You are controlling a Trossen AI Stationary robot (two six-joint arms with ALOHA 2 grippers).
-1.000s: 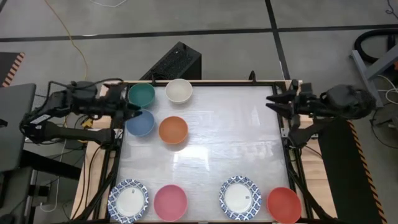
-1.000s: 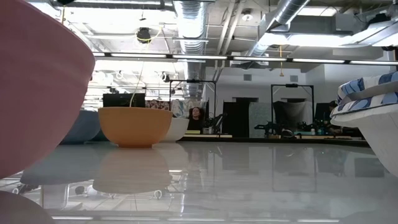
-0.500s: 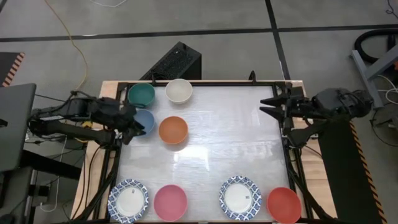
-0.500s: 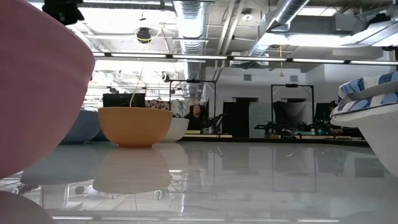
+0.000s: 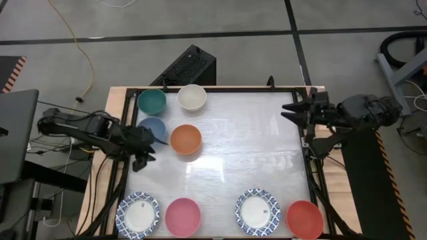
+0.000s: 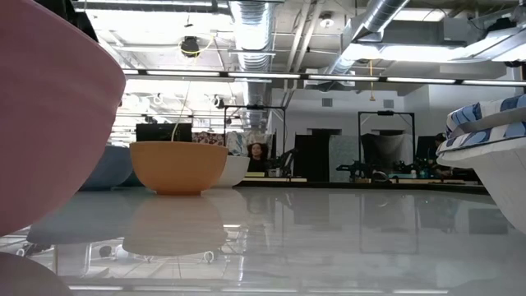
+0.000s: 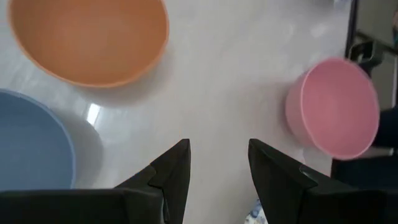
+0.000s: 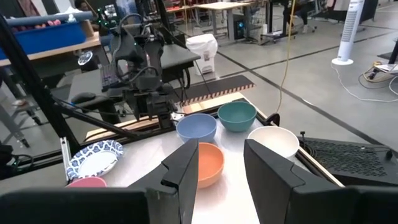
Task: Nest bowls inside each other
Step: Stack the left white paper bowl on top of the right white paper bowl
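eight bowls are sitting apart on the white table, none nested. a teal bowl, cream bowl, blue bowl and orange bowl are clustering at the far left; two patterned bowls, a pink bowl and a red bowl are lining the near edge. the left gripper is hovering just beside the blue bowl, jaws parted and empty. the right gripper is waiting at the right edge, jaws parted, holding nothing.

Both grippers' fingers parted, empty.
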